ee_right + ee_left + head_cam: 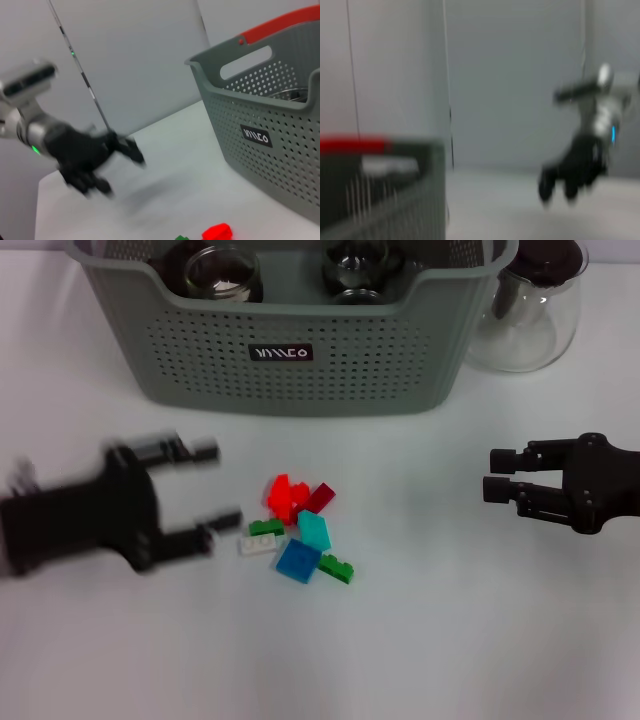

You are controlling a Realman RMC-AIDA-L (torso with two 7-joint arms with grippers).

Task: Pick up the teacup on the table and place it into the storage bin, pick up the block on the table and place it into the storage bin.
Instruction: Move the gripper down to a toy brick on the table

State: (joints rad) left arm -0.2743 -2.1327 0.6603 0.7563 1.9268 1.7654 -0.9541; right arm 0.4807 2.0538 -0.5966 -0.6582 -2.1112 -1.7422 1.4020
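Note:
The grey-green storage bin (300, 370) stands at the back of the white table. Two glass teacups (222, 272) (355, 265) sit inside it. A pile of small blocks, red (285, 495), teal (314, 529), blue (298, 560), green and white, lies on the table in front of the bin. My left gripper (212, 486) is open, empty and blurred, just left of the pile. It also shows in the right wrist view (117, 170). My right gripper (497, 473) hangs open and empty well to the right of the pile. It also shows in the left wrist view (560, 187).
A clear glass teapot (530, 310) with a black lid stands right of the bin. The bin's wall shows in the left wrist view (385, 200) and in the right wrist view (260, 115), where a red block (216, 232) is at the frame edge.

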